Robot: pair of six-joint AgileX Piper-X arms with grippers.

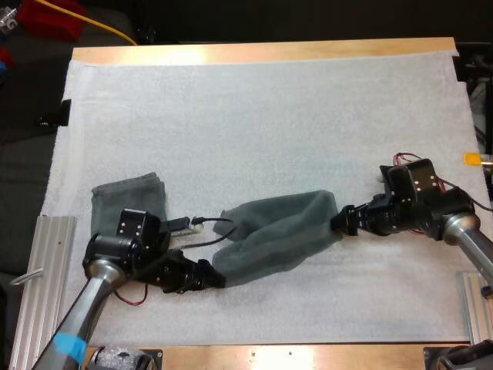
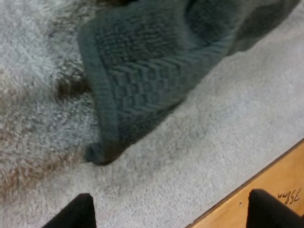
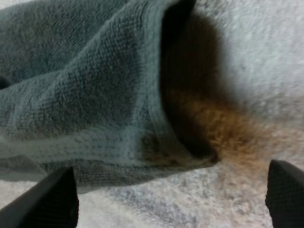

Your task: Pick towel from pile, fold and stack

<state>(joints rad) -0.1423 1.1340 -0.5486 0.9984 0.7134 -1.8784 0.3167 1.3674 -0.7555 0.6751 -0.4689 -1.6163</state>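
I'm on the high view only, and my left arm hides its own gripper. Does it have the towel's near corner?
Observer: No. The left wrist view shows the left gripper open, its fingers apart and clear of the towel.
Operator: Where is that corner, then?
Observer: It rests on the white mat just ahead of the fingers, with its hemmed edge showing.
Operator: And the right side?
Observer: The right gripper is open too. The towel's end curls up off the mat just ahead of its fingers, with a dark hollow under the curl.
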